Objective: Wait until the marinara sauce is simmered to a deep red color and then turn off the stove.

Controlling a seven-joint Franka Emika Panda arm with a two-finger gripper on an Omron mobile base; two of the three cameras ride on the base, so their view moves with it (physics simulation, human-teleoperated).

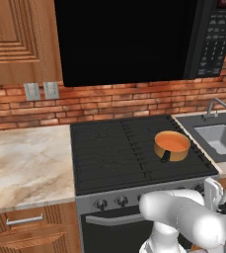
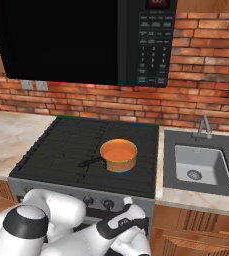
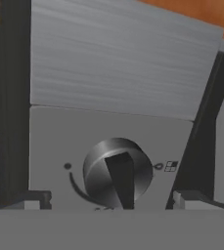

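Orange sauce (image 1: 172, 142) in pan (image 2: 119, 155) on stove (image 1: 119, 150), right-front burner. Gripper (image 3: 108, 200) wide open, empty, fingertips (image 3: 35, 199) flanking knob (image 3: 117, 172) on stove front.

Both base cameras sit behind the arm, high, looking forward and down; they share the stove (image 1: 134, 148), saucepan (image 1: 171, 145), sink (image 2: 202, 165) and microwave (image 2: 86, 35). The hand camera is close to one knob (image 3: 117, 172), its pointer near 6 o'clock.
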